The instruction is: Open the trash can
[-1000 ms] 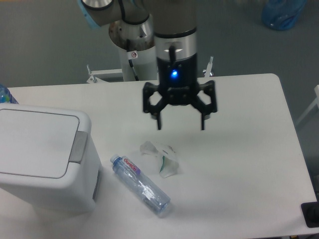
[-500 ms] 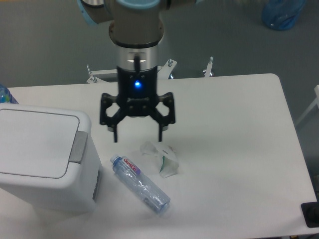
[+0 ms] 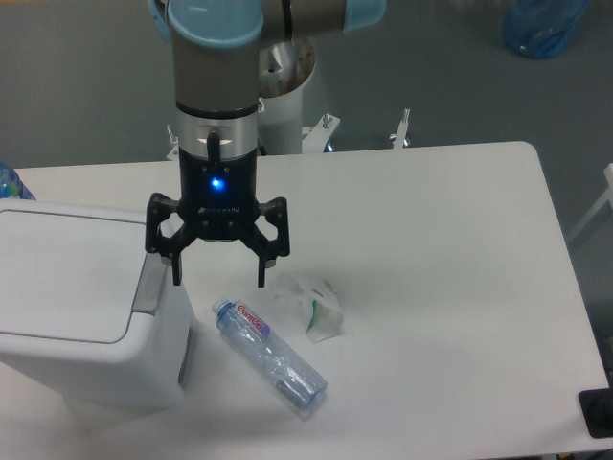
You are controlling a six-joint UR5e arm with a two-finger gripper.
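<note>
I see my gripper (image 3: 217, 279) spread wide, one fingertip hanging just by the grey push tab (image 3: 150, 285) of the white trash can (image 3: 81, 311), whose lid lies flat and closed. Below the gripper lies a clear water bottle (image 3: 269, 356); beside the other fingertip sits crumpled clear plastic (image 3: 310, 305) on the white table (image 3: 460, 287).

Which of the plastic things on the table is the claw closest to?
The white trash can. The open tool hangs right beside its grey tab, while the clear bottle and crumpled wrapper lie farther right.
</note>
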